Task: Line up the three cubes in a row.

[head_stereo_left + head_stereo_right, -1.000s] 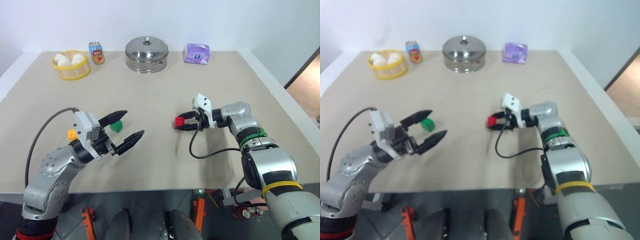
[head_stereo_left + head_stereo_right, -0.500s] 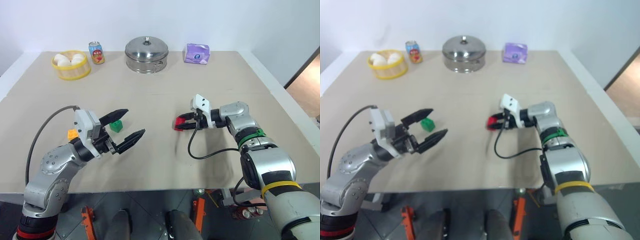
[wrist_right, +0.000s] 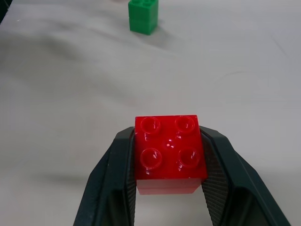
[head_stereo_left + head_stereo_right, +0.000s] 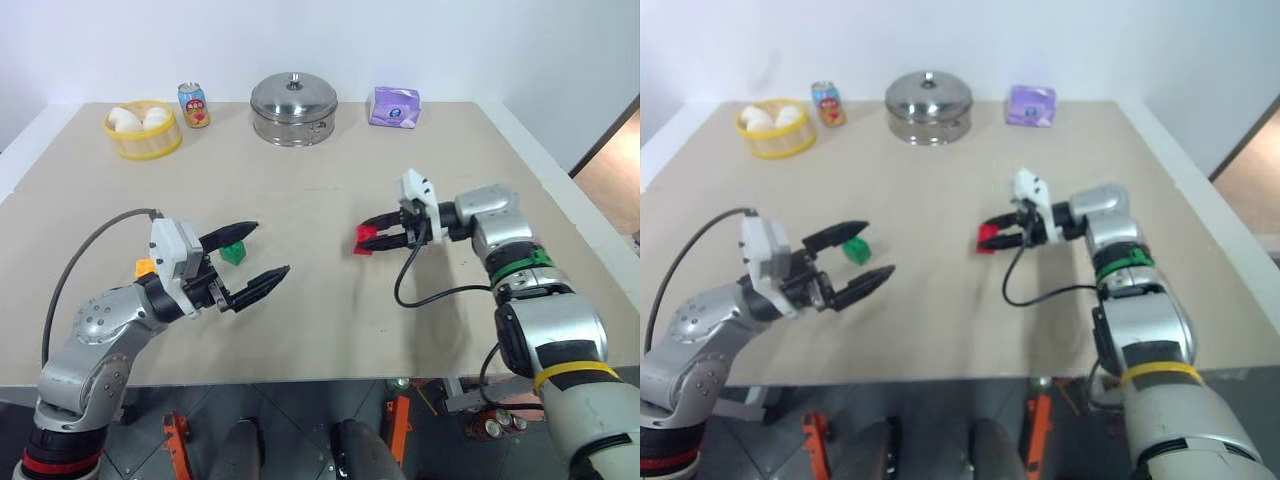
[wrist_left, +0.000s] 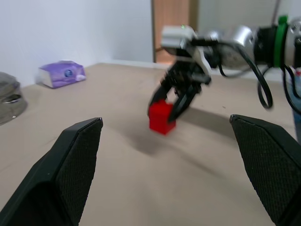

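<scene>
The right gripper (image 4: 372, 237) is closed on the red cube (image 3: 170, 151), one black finger on each side of it. Compared with one second ago, the cube no longer sits on the table (image 4: 330, 170): the gripper has lifted it, and the left wrist view shows it hanging free above its own shadow. Half a second ago it was still low, near the surface, so the lift is very recent.

The left gripper (image 4: 253, 252) has not moved in this time. It hovers with its fingers spread wide and holds nothing. The green cube (image 4: 233, 253) stands on the table just beyond it, and the orange-yellow cube (image 4: 145, 268) lies further to the left, partly hidden behind the left wrist. These two are near each other, and the red cube is well apart from them, on the right half of the table.

I judge that the pick of the red cube is done and the carrying step begins now. The row is not formed yet. The cube probably has to travel left, toward the green one, and be set down beside it in line with the other two.
</scene>
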### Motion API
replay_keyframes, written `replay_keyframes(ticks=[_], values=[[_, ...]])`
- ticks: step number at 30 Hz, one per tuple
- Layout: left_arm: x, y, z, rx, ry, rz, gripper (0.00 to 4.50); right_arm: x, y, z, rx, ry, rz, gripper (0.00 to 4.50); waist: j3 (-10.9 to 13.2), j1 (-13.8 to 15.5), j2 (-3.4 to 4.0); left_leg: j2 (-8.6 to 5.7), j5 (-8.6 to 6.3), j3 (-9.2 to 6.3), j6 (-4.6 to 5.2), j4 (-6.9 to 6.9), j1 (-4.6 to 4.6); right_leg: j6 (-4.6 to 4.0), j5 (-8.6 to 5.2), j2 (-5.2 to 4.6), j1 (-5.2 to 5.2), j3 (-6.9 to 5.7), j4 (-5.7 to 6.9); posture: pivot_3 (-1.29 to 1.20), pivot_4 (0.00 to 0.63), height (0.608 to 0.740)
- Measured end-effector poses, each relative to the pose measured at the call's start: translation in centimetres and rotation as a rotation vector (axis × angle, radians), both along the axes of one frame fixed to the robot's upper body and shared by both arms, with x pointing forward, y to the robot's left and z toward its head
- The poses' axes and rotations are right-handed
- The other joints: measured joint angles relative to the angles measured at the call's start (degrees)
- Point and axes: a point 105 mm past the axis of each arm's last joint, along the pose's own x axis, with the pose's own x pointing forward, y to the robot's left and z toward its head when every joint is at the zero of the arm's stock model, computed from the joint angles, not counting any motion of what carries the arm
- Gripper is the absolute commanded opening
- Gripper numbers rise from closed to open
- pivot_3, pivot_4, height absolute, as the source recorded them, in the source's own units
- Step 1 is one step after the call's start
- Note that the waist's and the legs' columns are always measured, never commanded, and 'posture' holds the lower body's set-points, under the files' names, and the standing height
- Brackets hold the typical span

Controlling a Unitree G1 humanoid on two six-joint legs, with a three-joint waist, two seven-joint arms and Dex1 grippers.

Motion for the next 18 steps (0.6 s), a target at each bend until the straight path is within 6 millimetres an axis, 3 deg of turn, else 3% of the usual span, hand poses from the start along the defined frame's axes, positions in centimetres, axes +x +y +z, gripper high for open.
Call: replay_keyframes(ticks=[4,10,18], values=[[-0.7,0.2,-0.8,0.063,0.024,-0.055,4.5,-2.9,-0.8,-1.8,-0.042,0.057,0.068,1.27,0.0,-0.03,0.0,0.0,-0.03,0.05,0.03,-0.03,0.0,-0.03,-0.07,0.0,-0.06,0.07,0.01,0.0,0.15,0.739],[-1.4,0.2,-2.2,0.129,0.079,-0.152,4.5,-5.8,0.0,-3.1,-0.045,0.093,0.164,1.27,0.0,-0.17,0.0,0.05,-0.02,0.19,0.04,0.04,0.05,-0.09,-0.03,0.03,-0.13,0.16,0.08,0.0,0.15,0.739],[-0.5,0.7,-2.3,0.156,0.087,-0.17,4.5,-6.7,0.7,-4.0,-0.031,0.1,0.203,1.27,0.0,-0.12,-0.01,0.04,-0.01,0.33,0.05,0.16,0.03,-0.06,0.0,0.04,-0.13,0.35,0.08,0.0,0.15,0.739]])
